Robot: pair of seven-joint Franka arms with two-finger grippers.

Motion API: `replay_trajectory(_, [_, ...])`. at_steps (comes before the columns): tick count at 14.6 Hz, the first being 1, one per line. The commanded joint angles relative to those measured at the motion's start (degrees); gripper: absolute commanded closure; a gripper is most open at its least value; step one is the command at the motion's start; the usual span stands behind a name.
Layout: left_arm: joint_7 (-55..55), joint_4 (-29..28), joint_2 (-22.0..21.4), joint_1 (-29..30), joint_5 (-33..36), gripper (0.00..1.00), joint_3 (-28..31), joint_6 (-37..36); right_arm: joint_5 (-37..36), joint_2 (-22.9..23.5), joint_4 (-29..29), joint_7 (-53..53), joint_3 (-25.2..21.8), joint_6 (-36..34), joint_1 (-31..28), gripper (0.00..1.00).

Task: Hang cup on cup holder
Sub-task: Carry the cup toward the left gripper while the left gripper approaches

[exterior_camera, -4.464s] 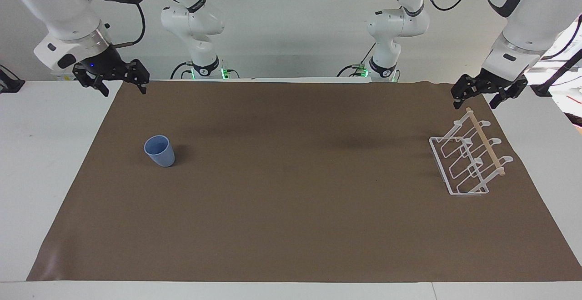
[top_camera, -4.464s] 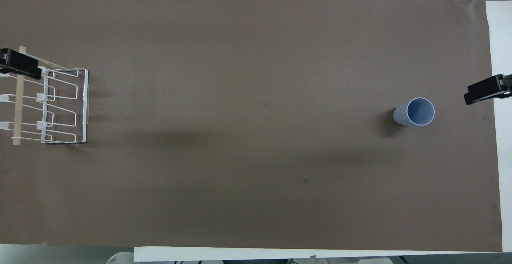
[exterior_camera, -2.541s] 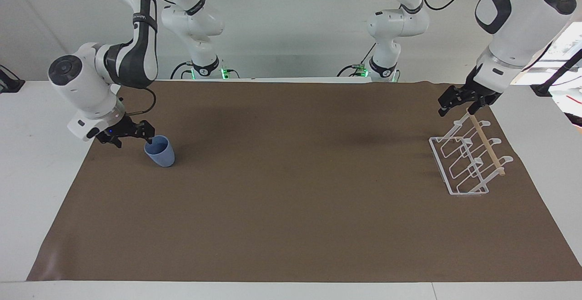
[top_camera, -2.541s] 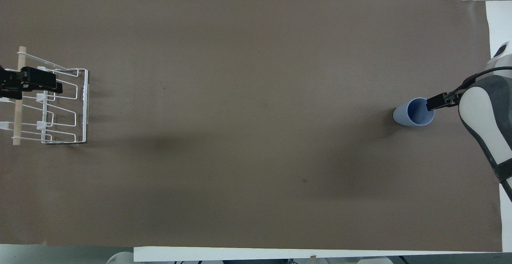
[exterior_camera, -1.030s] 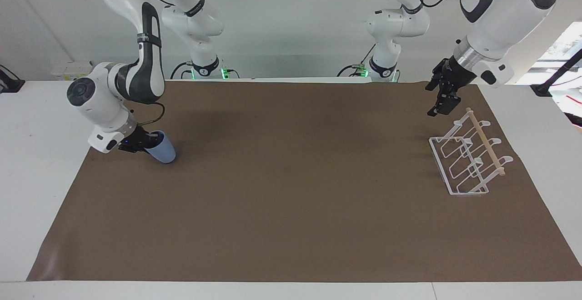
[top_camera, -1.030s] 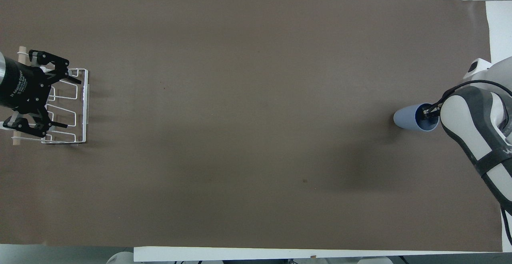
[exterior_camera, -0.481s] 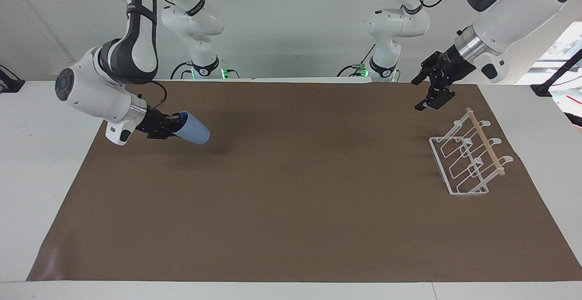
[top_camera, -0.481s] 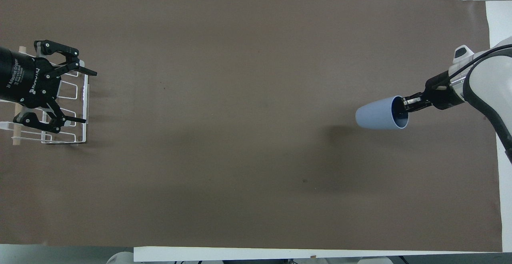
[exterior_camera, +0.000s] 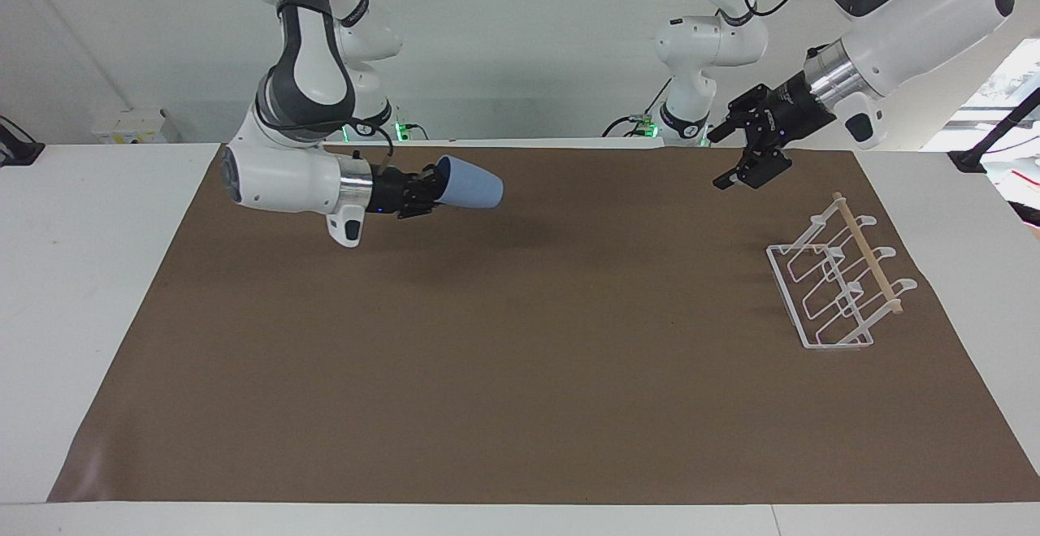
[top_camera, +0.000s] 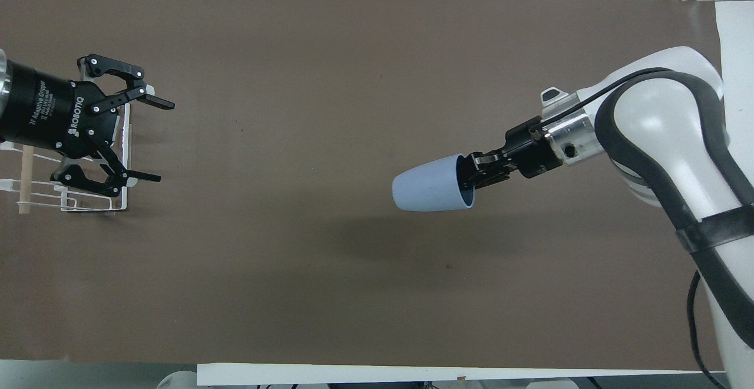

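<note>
The light-blue cup lies on its side in the air, bottom toward the left arm's end. My right gripper is shut on the cup's rim, with one finger inside, and holds the cup above the brown mat. It also shows in the overhead view with the cup. The white wire cup holder with its wooden rod stands at the left arm's end. My left gripper is open in the air beside the holder, not touching it, and partly covers the holder in the overhead view.
A brown mat covers most of the white table. Nothing else stands on the mat between the cup and the holder.
My right gripper has lifted the cup higher and carried it toward the middle of the table. My left gripper has moved a little off the holder toward the middle, still open.
</note>
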Motion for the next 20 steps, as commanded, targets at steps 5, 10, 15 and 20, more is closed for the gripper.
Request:
replay_trajectory(5, [-21.26,1.81,1.39,-14.47,5.21,0.0,0.2,8.59,12.65,-1.76,-2.08,3.36,-0.22,12.28,11.99,1.0])
replay_trajectory(10, [-23.93,-2.13,0.25,-18.35,8.73,0.0,0.11,9.74,15.11,-1.67,-2.08,3.28,-0.31,12.91,12.35,1.0])
replay_trajectory(15, [-23.4,-8.2,-2.39,-19.67,8.82,0.0,0.11,11.5,16.25,-1.49,-1.73,3.27,-0.31,13.7,12.53,1.0])
replay_trajectory(20, [-23.58,-9.87,-1.86,-21.34,9.87,0.04,0.02,15.02,16.25,-1.49,-1.91,3.28,-0.22,15.88,13.23,1.0])
